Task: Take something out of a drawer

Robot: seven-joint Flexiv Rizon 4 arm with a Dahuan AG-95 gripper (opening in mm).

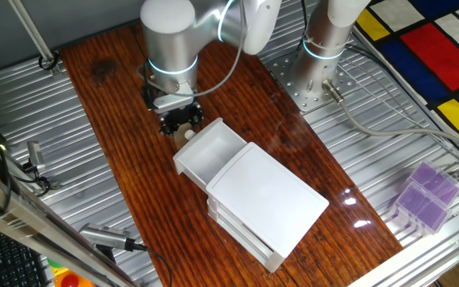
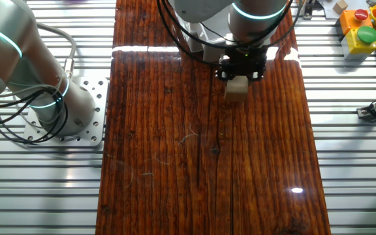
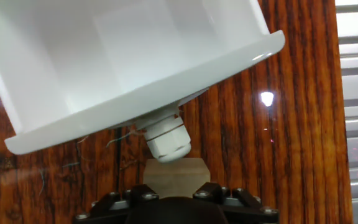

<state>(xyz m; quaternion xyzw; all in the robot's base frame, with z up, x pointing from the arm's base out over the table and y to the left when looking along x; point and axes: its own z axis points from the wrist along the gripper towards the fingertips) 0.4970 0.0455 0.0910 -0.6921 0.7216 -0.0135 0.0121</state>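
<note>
A dark, scratched wooden board point(image 1: 126, 135) runs diagonally across a ribbed metal bench point(image 1: 421, 143) in one fixed view, filling the middle of the frame; a cloth of red, yellow, blue and white squares point(image 1: 437, 48) lies at the upper right. Two robot arms are visible: the working arm point(image 1: 170, 36) at upper centre and a second, idle one point(image 1: 333, 28) on a bolted plate to its right. One white stacked box point(image 1: 265, 203) sits at lower centre, with its top drawer point(image 1: 205, 151) pulled open toward the upper left; the lower drawers are shut, though their number cannot be told. One purple plastic case point(image 1: 425, 195) rests at the right edge.

In the other fixed view the box does not appear; the board fills the centre, the idle arm stands at the left and a yellow button box point(image 2: 364, 29) sits at the upper right.

The gripper point(image 1: 180, 121) hangs just beyond the drawer's front, clenched on one small tan block point(image 2: 236, 89), which is out of the drawer and held above the board. In the hand view the block point(image 3: 173, 176) shows at bottom centre between the black fingers point(image 3: 114, 202), directly below the drawer's single round white knob point(image 3: 166, 138), and the tray's inside looks bare white.
</note>
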